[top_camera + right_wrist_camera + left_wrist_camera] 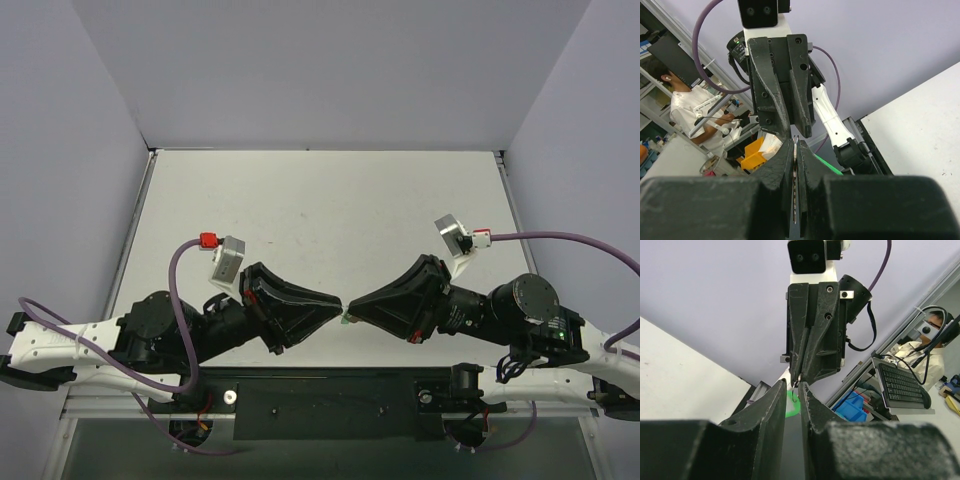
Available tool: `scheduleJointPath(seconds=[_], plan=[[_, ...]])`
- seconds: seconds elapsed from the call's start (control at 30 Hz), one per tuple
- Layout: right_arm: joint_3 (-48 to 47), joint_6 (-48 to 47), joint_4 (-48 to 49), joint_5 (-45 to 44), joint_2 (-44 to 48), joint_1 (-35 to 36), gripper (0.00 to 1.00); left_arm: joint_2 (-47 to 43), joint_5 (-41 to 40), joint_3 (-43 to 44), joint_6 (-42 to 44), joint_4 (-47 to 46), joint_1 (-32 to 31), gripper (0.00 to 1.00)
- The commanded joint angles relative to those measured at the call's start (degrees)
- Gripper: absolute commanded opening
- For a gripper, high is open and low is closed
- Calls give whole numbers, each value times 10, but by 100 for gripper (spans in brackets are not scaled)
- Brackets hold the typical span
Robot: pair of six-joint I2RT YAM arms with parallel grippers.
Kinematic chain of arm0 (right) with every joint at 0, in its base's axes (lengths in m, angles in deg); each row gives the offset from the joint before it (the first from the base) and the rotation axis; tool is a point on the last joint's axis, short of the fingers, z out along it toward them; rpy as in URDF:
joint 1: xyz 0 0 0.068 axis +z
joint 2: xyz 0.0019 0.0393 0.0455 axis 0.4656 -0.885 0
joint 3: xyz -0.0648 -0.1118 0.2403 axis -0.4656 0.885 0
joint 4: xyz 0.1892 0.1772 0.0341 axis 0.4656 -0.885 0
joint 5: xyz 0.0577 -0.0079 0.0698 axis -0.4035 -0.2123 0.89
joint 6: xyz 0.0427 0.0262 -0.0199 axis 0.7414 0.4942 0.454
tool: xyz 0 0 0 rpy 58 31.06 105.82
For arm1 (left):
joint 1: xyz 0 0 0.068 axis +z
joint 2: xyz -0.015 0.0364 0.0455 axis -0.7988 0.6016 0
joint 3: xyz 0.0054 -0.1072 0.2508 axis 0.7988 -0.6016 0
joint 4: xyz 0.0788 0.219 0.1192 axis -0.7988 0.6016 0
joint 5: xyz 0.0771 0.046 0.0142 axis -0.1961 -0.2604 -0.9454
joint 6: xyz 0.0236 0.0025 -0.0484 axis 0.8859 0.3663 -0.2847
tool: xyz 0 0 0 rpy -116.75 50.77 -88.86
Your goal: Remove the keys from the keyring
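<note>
Keyring (793, 407): green loop between fingertips of left claw (792, 390). Claw still slightly open and closing, so not yet grasped.

Keys (796, 195): thin silver blade seen edge-on, sandwiched between fingers of right claw (796, 147), which is clenched tight on it.

Ring just beside key, where claws meet nose to nose. Whether tips touch cannot be told.

Both in air off table (320, 210), over middle of its near edge.
</note>
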Motion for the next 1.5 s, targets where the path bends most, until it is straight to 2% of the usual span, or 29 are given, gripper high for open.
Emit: scheduleJointPath(seconds=[0.0, 0.17, 0.3, 0.53, 1.0, 1.1, 1.47], plan=[[-14, -8, 46, -2, 3, 7, 0, -5, -10, -3, -5, -28, 0, 27], [-15, -10, 46, 0, 0, 9, 0, -2, -16, -5, -9, -29, 0, 22], [-15, -10, 47, -1, -3, 12, 0, 1, -16, -1, -10, -32, 0, 11], [-13, -12, 44, -1, -5, 15, 0, 3, -15, 4, -12, -24, 0, 0], [-23, -13, -35, -4, -1, 17, 0, 2, 16, 24, -24, 37, 0, 0], [-13, -11, -71, -10, 4, 17, 0, 0, 19, 28, -27, 79, 0, 0], [31, 2, -97, -25, 24, 18, 0, 1, 26, 7, -48, 120, 1, 0]])
